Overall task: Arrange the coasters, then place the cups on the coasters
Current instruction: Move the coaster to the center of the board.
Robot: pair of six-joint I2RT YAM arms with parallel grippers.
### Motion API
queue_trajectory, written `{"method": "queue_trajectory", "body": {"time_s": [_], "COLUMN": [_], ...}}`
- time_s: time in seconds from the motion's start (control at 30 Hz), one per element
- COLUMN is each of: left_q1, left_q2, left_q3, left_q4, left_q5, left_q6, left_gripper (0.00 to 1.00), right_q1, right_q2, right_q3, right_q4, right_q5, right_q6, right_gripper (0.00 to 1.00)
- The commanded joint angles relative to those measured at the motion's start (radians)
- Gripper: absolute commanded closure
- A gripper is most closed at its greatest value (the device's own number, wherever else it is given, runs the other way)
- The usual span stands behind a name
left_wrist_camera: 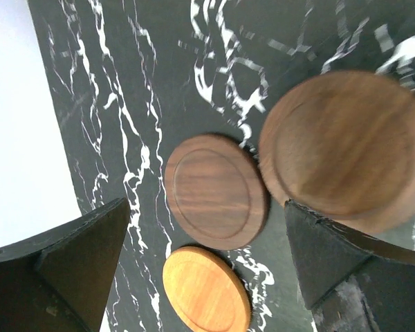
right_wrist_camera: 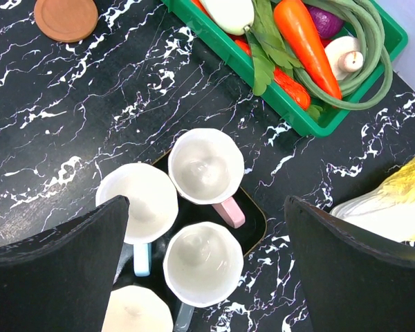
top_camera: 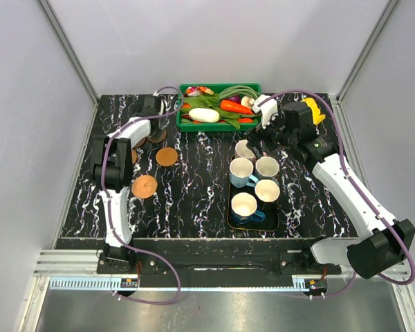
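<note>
Coasters (top_camera: 167, 156) lie grouped on the left half of the tabletop (top_camera: 200, 187), at about 9 to 10 o'clock from its centre. They are loosely scattered and not yet arranged. At least four show from above, and a further one appears to be partly hidden under the left arm (top_camera: 114, 173).

Left jaws: spread fully wide, holding nothing. In the left wrist view a dark brown coaster (left_wrist_camera: 216, 190) lies flat almost squarely in the gap between the two fingers, a shade toward 12 o'clock. An orange coaster (left_wrist_camera: 206, 290) sits just beside it at 6 o'clock. A second dark coaster (left_wrist_camera: 346, 149) at 2 o'clock is blurred. It seems to overlap the first one's edge, but contact cannot be confirmed.

The discs are round, so no long axis governs the grasp. The coming move is judged to depend on dropping straight down so the fingers straddle the centred disc's rim.

Right jaws: likewise fully open and empty, hanging over the cups (top_camera: 254, 181) on the black tray (right_wrist_camera: 254, 220), at 3 o'clock from the tabletop's centre. The pink-handled cup (right_wrist_camera: 206, 166) sits on the midline, its handle pointing to 5 o'clock.

The left arm is plainly nearer the coasters, and the right arm (top_camera: 353, 194) is well apart from them.
</note>
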Motion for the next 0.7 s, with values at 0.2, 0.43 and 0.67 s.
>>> {"method": "queue_trajectory", "body": {"time_s": [0.2,0.43,0.67], "left_q1": [0.102,0.118,0.118], "left_q2": [-0.017,-0.008,0.082], "left_q3": [0.005,-0.013,0.12], "left_q4": [-0.003,0.018,-0.061], "left_q5": [-0.056,-0.064,-0.058], "left_q6": [-0.008,0.012,0.012], "left_gripper": [0.01,0.01,0.01], "right_q1": [-0.004,-0.004,-0.002], "right_q2": [-0.021,-0.016,-0.015], "right_q3": [-0.001,-0.001,0.0], "right_q4": [0.044,0.045,0.044], "right_q5": [-0.011,-0.017,-0.014], "right_q6": [-0.012,-0.009,-0.006], "right_gripper": [0.0,0.0,0.0]}}
